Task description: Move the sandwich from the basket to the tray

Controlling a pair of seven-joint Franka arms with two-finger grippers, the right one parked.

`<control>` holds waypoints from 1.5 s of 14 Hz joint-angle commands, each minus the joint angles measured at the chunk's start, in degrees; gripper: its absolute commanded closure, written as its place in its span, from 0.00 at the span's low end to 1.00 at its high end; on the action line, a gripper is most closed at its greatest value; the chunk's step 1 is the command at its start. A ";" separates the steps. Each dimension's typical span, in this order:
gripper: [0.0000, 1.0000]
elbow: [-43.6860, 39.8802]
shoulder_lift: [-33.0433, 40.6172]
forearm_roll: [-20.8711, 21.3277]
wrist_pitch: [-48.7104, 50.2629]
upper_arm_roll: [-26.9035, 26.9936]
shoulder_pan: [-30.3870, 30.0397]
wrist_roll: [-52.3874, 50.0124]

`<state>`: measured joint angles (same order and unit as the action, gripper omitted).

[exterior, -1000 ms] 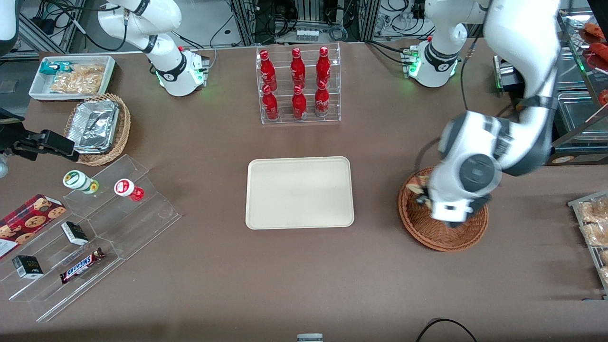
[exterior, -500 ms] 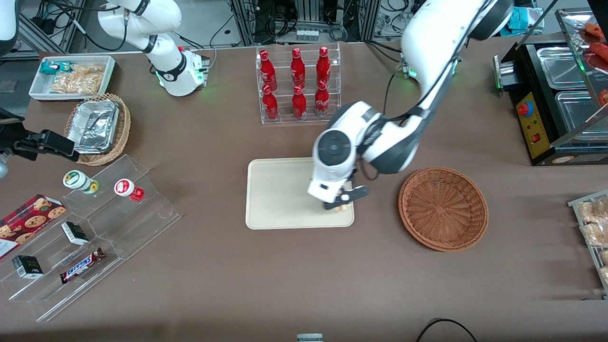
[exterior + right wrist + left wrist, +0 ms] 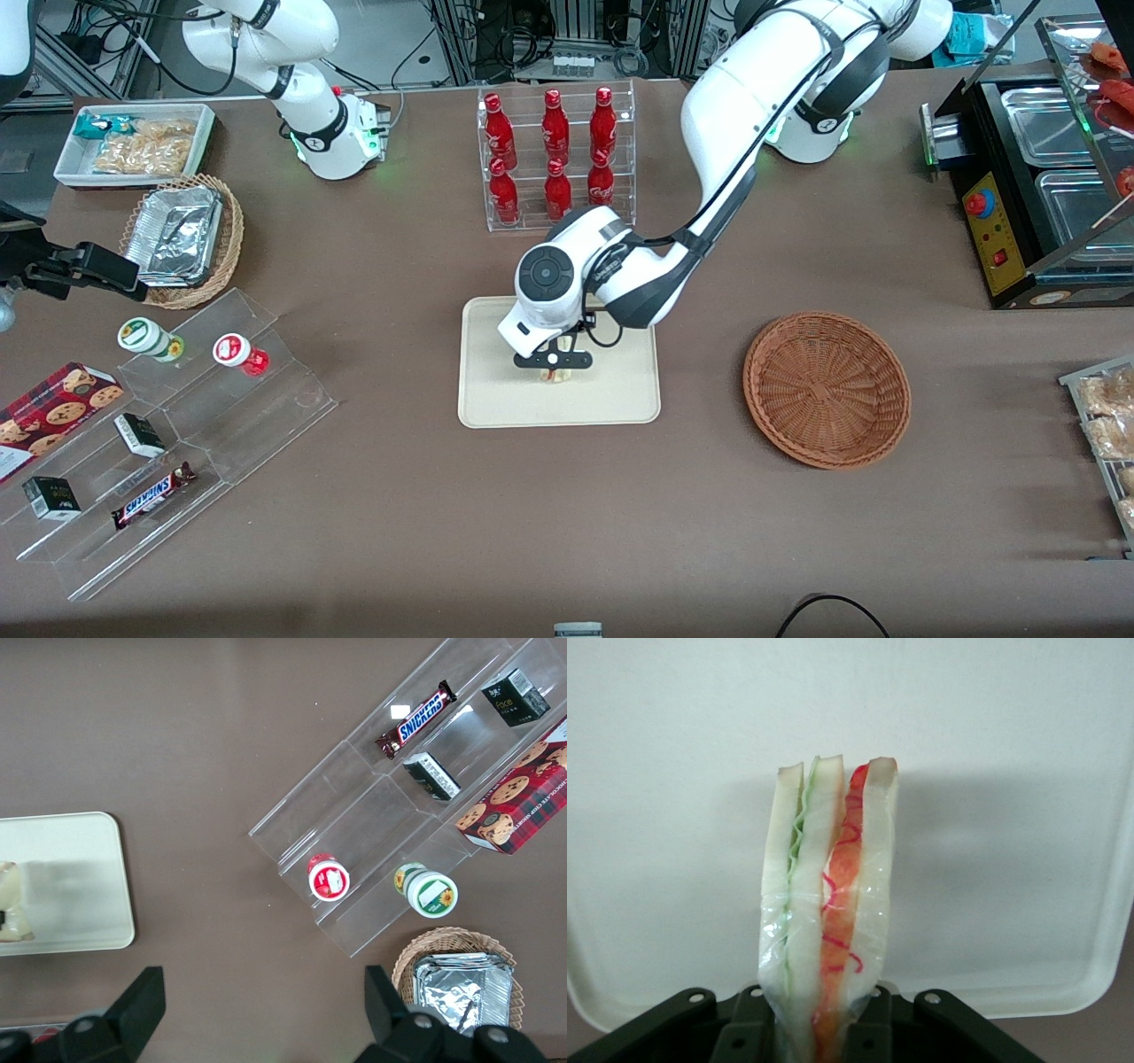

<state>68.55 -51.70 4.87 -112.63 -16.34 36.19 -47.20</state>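
Wrist view shows the gripper (image 3: pixel 819 1028) clamping the sandwich (image 3: pixel 828 912) over the tray (image 3: pixel 1028 753) — basket (image 3: pixel 827 387) at 3 o'clock sits empty — so next it should lower and release.

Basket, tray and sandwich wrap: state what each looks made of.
Basket: brown woven wicker, ribbed weave visible.
Tray: cream, matte, smooth moulded rim, probably plastic.
Sandwich, held by the gripper over the tray: clear glossy film, creased and shiny, over white bread.

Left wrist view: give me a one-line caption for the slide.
Gripper shut on the wrapped sandwich, held over the cream tray.
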 commanded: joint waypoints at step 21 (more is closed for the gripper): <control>0.00 16.95 32.77 -1.97 25.25 0.44 -26.40 19.85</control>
<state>74.86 -28.12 4.06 -87.87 -15.37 14.15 -31.27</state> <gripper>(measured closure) 0.000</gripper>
